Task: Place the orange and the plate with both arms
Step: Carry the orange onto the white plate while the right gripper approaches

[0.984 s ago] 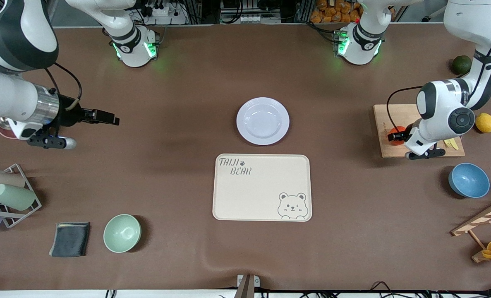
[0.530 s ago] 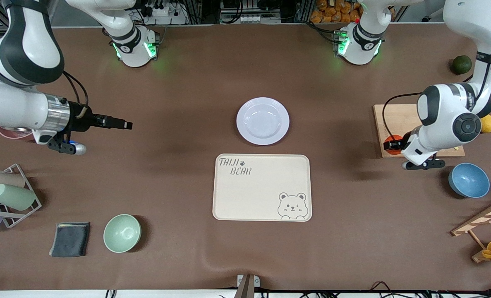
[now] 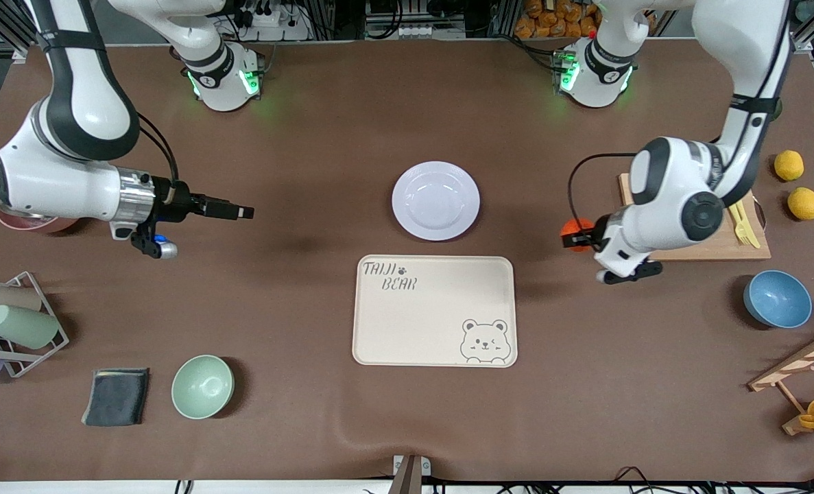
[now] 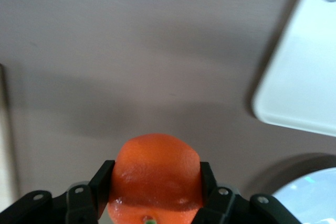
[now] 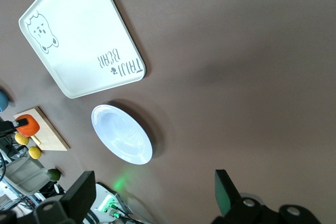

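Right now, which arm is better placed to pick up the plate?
The right: its gripper is open and empty over bare table, facing the plate. The left gripper is shut on the orange.

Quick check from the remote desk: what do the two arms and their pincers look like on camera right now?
Both arms have glossy white shells with dark grey joint bands, and green lights glow at their bases. The right arm has a silver metal wrist ring. Each ends in a black two-finger pincer, the left pincer and the right pincer, with a black cable looping at each wrist.
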You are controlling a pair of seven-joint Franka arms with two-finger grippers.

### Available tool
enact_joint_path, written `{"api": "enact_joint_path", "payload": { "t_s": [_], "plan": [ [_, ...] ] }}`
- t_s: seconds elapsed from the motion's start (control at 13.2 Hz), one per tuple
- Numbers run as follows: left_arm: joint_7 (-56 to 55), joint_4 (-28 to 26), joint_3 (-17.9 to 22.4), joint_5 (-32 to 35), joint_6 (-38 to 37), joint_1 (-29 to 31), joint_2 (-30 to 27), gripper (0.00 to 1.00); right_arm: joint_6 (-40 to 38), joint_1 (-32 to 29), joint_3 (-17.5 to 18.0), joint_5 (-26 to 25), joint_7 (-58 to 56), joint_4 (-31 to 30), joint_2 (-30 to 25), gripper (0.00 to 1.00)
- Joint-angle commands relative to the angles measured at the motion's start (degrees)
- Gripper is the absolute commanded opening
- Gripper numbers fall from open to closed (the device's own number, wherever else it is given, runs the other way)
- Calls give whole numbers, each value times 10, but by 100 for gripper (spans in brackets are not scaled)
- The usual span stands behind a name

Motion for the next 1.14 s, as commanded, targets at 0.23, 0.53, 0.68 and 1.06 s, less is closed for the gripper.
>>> {"api": "enact_joint_path", "payload": {
  "t_s": [0.23,0.53,0.68,1.06],
  "plan": [
    [-232,45,0,-5,5,-143,24,0,76,24,1,154,-100,-81,5,100],
    [-399,40,0,-7,73,-225,70,0,97,44,0,225,-157,-111,23,100],
    [-455,36,-1,-8,102,-257,90,0,102,47,1,255,-185,-115,39,100],
    [-514,36,-2,-11,135,-299,121,0,107,61,1,325,-258,-120,66,100]
  ]
}}
